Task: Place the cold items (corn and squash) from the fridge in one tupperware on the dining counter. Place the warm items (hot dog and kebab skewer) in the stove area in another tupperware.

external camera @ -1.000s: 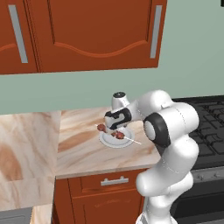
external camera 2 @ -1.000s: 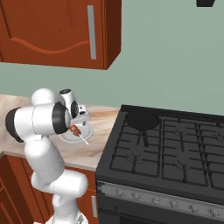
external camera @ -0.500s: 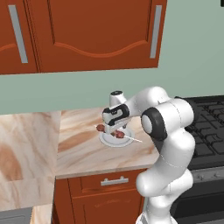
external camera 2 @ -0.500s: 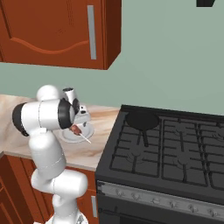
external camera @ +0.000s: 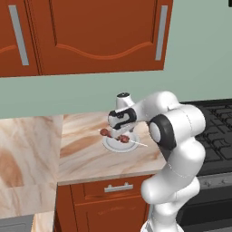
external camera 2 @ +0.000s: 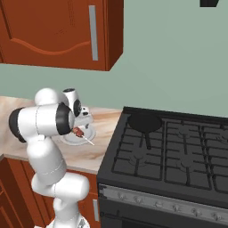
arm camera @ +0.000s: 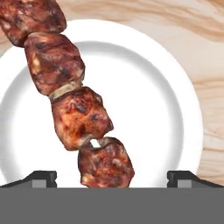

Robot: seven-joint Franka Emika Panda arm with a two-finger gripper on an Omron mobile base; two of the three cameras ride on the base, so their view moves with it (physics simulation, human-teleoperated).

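In the left base view the kebab skewer [external camera: 119,137] lies on a white plate [external camera: 113,145] set on the marbled desk [external camera: 86,154] beside the stove area [external camera: 215,136]. The end effector [external camera: 121,131] hangs directly over the skewer, close above the meat. The skewer's bare stick pokes out past the plate's rim toward the range.

From the right base view the same plate [external camera 2: 71,139] sits just left of the stove area [external camera 2: 169,151], the arm's body covering much of it, with the skewer [external camera 2: 80,133] showing at the plate's near side.

The hand view settles the matter: the skewer [arm camera: 74,100] runs up and to the left from between the two finger tips [arm camera: 41,178] (its long axis roughly crosswise to the line joining them), so the jaws straddle its near end. The end effector [arm camera: 111,179] stands fully open and holds nothing. The coming move is probably a short straight descent, then a close across the meat.
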